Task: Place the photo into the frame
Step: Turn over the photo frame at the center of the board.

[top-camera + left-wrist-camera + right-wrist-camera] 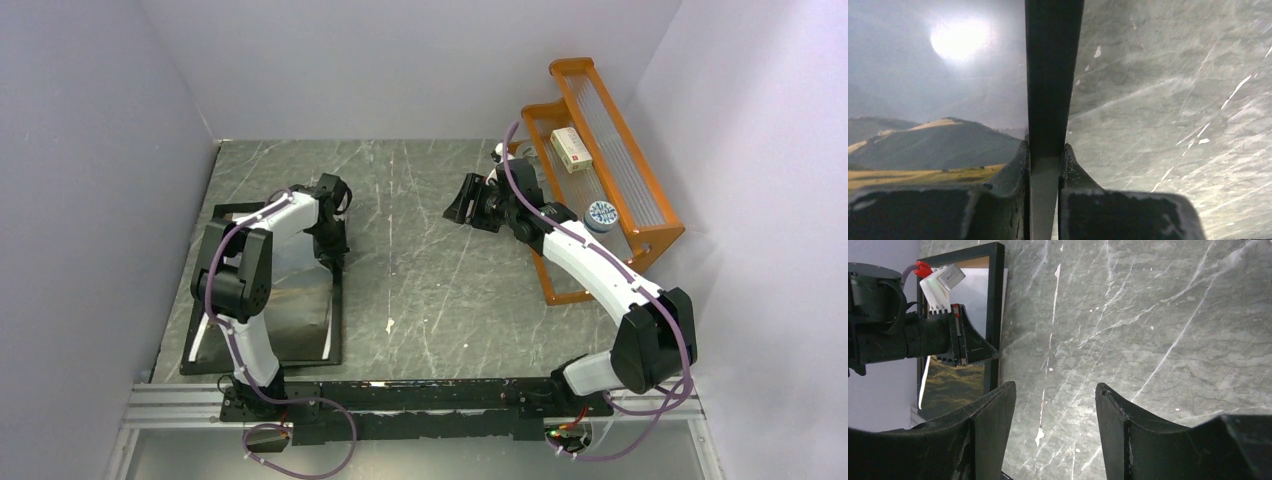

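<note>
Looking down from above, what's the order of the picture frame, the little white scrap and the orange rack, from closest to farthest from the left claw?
1. frame: on the left side, its right edge pinched in the left gripper, so they touch.
2. white scrap: lying mid-scene, just right of the frame.
3. orange rack: far right side, clearly the farthest.

No legible txt in any view. Box (571, 148) on orange rack (575, 68) had red/white print, too small to read. Round blue-patterned lid (600, 213) on same rack: no chars made out. Grey tag (950, 275) on left gripper (994, 352) was blurred, unreadable.
</note>
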`<state>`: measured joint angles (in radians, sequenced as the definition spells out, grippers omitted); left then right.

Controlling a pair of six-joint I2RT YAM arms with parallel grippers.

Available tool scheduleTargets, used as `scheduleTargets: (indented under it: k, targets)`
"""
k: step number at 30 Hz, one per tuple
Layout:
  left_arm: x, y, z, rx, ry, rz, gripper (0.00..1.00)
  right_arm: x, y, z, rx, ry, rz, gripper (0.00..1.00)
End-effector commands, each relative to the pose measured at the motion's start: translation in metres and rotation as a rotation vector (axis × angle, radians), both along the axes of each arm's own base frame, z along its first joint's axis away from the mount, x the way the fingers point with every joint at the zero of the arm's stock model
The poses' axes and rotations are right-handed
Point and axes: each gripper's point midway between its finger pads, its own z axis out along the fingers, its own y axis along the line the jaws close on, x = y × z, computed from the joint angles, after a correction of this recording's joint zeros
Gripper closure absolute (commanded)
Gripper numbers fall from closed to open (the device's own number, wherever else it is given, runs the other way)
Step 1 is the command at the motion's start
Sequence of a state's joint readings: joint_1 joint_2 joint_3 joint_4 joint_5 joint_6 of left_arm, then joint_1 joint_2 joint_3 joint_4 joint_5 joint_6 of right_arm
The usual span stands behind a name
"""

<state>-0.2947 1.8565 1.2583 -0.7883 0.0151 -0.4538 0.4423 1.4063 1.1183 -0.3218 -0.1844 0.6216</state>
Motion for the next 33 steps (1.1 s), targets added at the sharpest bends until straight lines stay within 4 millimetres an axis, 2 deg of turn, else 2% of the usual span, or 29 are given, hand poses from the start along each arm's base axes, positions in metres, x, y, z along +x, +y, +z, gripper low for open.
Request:
scheduleTargets:
  k: [1,12,18,22,25,29,33]
  targets:
    - [0.003,-0.006,0.033,-0.034,-0.004,0.01,0.97,0.001,0.0,0.023,0.039,-0.057,-0.021,0.37]
    - [0.004,-0.012,0.111,-0.092,-0.099,-0.077,0.98,-0.001,0.014,0.035,0.128,-0.022,-0.005,0.36]
    - [0.007,0.006,0.151,-0.012,-0.192,-0.045,0.97,-0.005,0.023,0.039,0.173,-0.003,0.035,0.34]
    - [0.002,0.04,0.169,0.147,-0.238,0.038,0.98,-0.008,0.029,0.043,0.203,0.006,0.06,0.31]
    - [-0.001,0.058,0.181,0.229,-0.269,0.05,0.97,-0.009,0.031,0.045,0.222,0.009,0.063,0.31]
    - [-0.009,0.063,0.197,0.243,-0.292,0.027,0.97,-0.01,0.033,0.047,0.228,0.016,0.073,0.31]
    - [-0.008,0.05,0.22,0.152,-0.366,0.005,0.97,-0.011,0.034,0.046,0.228,0.023,0.078,0.3]
